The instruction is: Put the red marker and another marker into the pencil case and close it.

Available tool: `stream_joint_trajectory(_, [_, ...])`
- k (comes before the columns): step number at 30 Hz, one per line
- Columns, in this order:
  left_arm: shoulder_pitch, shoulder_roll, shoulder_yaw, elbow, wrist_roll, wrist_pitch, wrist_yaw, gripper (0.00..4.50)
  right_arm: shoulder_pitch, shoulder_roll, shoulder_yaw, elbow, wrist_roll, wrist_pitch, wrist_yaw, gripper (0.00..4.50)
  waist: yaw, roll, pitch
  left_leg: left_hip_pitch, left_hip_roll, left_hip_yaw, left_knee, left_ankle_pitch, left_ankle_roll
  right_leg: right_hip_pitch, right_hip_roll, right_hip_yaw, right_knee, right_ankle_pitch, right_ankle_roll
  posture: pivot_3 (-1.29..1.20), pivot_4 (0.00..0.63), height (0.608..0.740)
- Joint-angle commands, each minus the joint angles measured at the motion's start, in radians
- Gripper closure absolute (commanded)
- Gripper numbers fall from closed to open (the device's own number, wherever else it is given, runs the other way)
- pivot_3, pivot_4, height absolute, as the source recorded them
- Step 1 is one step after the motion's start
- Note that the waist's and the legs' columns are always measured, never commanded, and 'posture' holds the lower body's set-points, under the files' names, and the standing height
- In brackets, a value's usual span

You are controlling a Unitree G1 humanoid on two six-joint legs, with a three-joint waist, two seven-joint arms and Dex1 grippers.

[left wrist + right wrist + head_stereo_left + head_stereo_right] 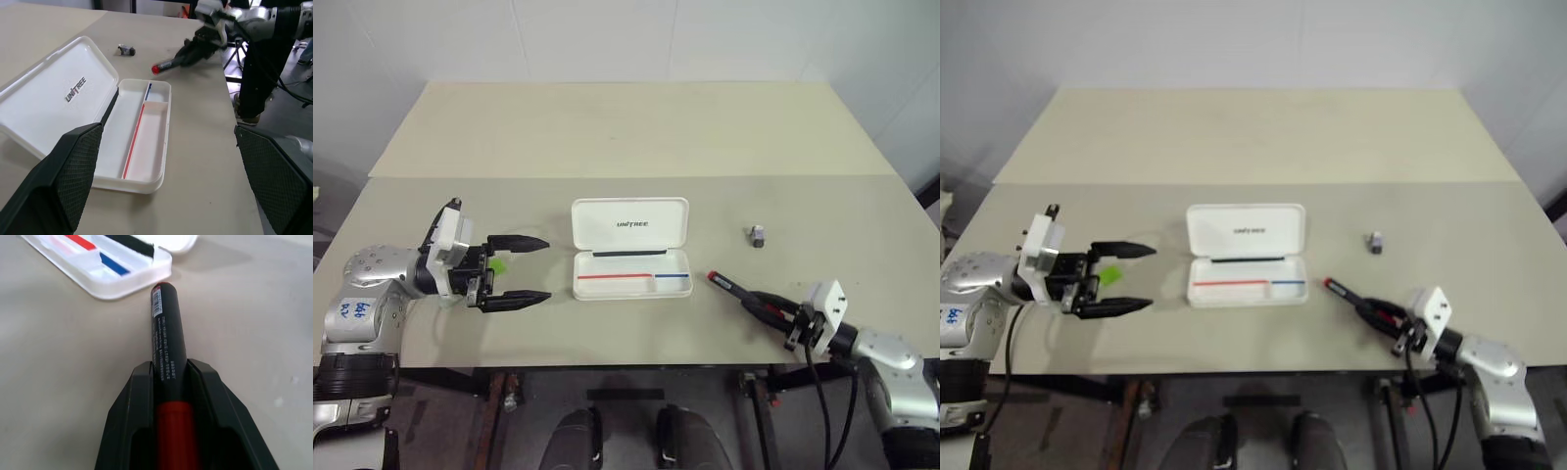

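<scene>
Right gripper (773, 306) clamped on red marker (732, 288), near desk (607, 137) front edge, right side. Left gripper (521, 269) fingers spread wide, green highlighter (496, 263) between them at left. Pencil case (630, 249) open mid-desk. Small grey object (757, 235) farther right.

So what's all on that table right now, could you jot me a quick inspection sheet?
Surface: beige table, two boards joined by a seam.
Job's things: white pencil case lying open at centre, tray holding no marker; red marker gripped at its capped end, far end pointing at the case; green highlighter between the left claw's fingers, not gripped.
Clutter: small grey object right of the case.
Claws: left claw wide open; right claw shut on the red marker.
Cables: black cables along the right arm.
Surroundings: white wall behind.
</scene>
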Motion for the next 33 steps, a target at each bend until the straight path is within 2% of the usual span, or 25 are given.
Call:
stream_joint_trajectory(1, [0.014,0.007,0.035,0.004,-0.002,-0.027,0.013,0.0,-0.104,-0.017,0.034,-0.095,0.059,0.05,0.056,3.87,-0.001,-0.001,0.0,0.0,0.001,0.0,0.0,0.0,0.0,0.0,0.0,0.0,0.0,0.0,0.0,0.0,0.15,0.74])
stream_joint_trajectory(9, [0.067,-0.009,0.049,-0.039,-0.014,-0.036,0.056,0.0,-0.344,0.075,0.235,-0.049,0.019,0.09,0.164,3.87,-0.001,-0.001,-0.001,-0.003,0.001,0.003,-0.001,0.002,0.004,-0.004,0.001,0.001,-0.001,0.0,-0.001,0.0,0.15,0.74])
stream_joint_trajectory(15, [0.107,-0.024,0.06,-0.092,-0.021,-0.031,0.09,0.0,-0.511,0.211,0.354,0.196,-0.092,-0.025,0.216,3.87,-0.009,-0.002,-0.001,-0.003,0.001,0.004,0.0,0.002,0.004,-0.005,0.0,0.002,0.001,0.0,0.0,0.0,0.15,0.74])
stream_joint_trajectory(23, [0.15,-0.038,0.043,-0.182,-0.027,-0.009,0.133,0.0,-0.672,0.325,0.385,0.537,-0.193,-0.156,0.235,3.87,-0.018,-0.002,-0.001,-0.005,0.001,0.013,0.0,0.005,0.001,-0.013,0.001,0.003,0.006,0.0,0.0,0.0,0.15,0.74])
stream_joint_trajectory(28, [0.167,-0.047,0.039,-0.219,-0.033,0.0,0.152,0.0,-0.719,0.358,0.387,0.673,-0.251,-0.234,0.229,3.87,-0.021,-0.002,-0.001,-0.003,0.001,0.015,-0.001,0.005,0.001,-0.013,0.001,0.005,0.006,0.001,0.001,0.0,0.15,0.74])
stream_joint_trajectory(33, [0.165,-0.051,0.039,-0.221,-0.033,0.002,0.157,0.0,-0.75,0.37,0.379,0.737,-0.267,-0.286,0.237,2.1,-0.023,-0.002,-0.001,-0.003,0.001,0.016,-0.001,0.004,0.001,-0.013,0.001,0.006,0.006,0.001,0.001,0.0,0.15,0.74])
